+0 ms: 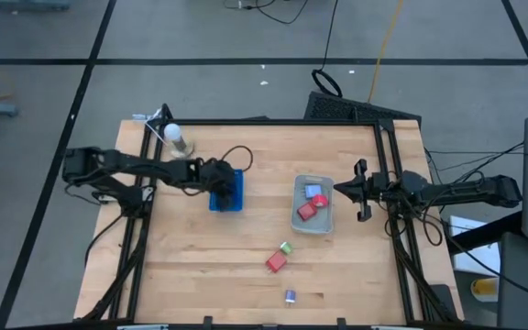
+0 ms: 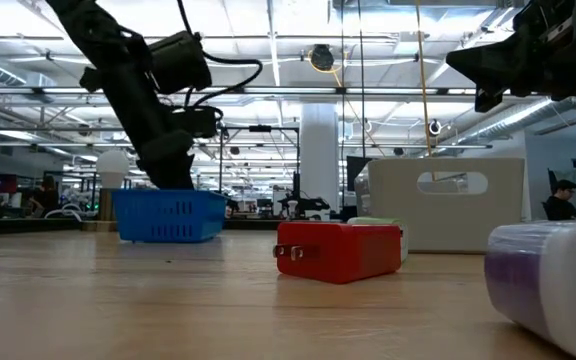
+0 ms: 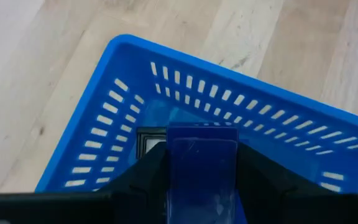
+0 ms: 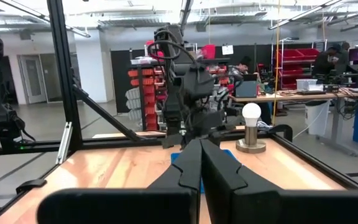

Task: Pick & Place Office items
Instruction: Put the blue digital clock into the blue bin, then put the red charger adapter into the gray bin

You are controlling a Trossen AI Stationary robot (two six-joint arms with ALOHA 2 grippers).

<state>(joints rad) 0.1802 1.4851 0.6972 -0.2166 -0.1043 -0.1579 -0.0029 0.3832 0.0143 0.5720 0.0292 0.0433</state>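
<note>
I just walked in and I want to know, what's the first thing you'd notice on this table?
The left claw dips into a bright blue basket left of the table's middle, gripping a dark blue block. To its right sits a clear grey bin with red and blue pieces inside. A red plug-shaped piece lies loose nearer the front edge, and the right claw waits shut beside the bin.

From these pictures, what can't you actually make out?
- Inside of the blue basket: the left arm covers it from above; in the left wrist view, a blue piece between the fingers blocks it.
- Pieces in the clear bin: too small to name.
- Purple-and-white piece: cut off by the low view's edge.
</note>
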